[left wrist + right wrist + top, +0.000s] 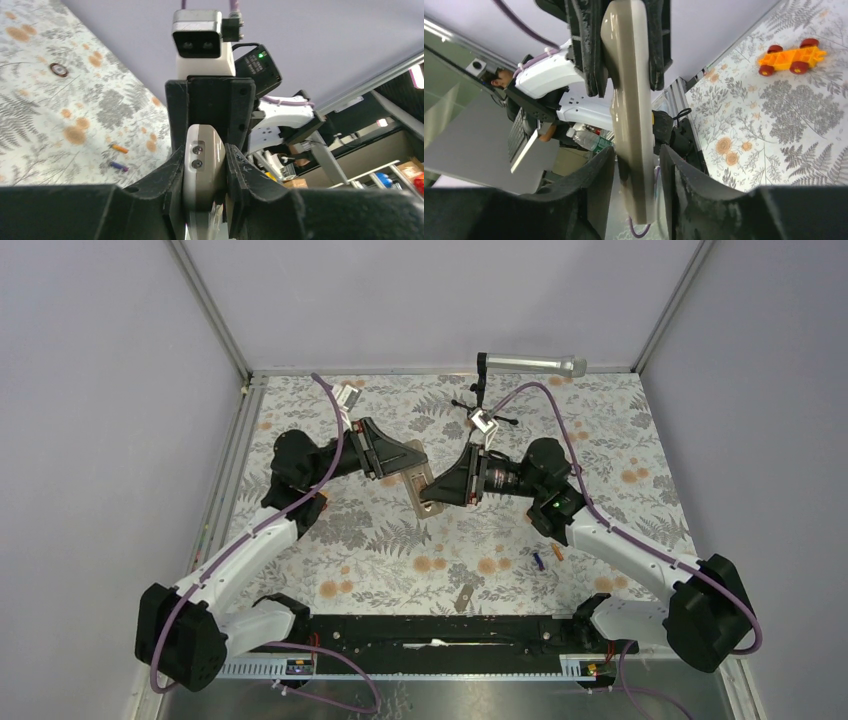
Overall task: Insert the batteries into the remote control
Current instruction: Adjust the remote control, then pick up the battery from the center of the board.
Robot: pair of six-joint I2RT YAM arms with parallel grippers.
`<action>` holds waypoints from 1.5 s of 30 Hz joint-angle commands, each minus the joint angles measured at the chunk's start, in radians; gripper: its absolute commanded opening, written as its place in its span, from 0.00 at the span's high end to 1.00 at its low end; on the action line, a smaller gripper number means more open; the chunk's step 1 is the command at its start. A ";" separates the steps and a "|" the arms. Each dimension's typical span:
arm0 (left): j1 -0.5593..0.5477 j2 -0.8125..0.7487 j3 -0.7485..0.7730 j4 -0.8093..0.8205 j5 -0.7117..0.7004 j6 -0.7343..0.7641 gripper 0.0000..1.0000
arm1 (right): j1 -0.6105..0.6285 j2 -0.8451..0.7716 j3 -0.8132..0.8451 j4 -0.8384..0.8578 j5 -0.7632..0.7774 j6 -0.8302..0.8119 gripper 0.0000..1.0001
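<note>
The white remote control [427, 496] is held up off the table between both grippers, its tan recess facing up. My left gripper [408, 470] is shut on it; in the left wrist view the jaws [205, 157] press on both sides of the remote [202, 165]. My right gripper [446, 488] straddles the remote's other end. In the right wrist view its fingers [636, 165] stand a little off the remote [630, 100], with narrow gaps on both sides. The purple battery [538, 561] and the orange battery [558, 553] lie on the table under the right arm, and show in the left wrist view [119, 166] [120, 148].
A silver microphone [530, 364] on a black stand [480, 400] is at the back. A small tan flat piece [463, 597] lies near the front edge. An orange toy car with red wheels [791, 57] sits on the floral mat.
</note>
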 commanded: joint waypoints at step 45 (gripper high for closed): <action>0.033 -0.005 0.051 -0.530 -0.183 0.442 1.00 | -0.270 0.129 -0.136 -1.278 0.948 -0.244 0.44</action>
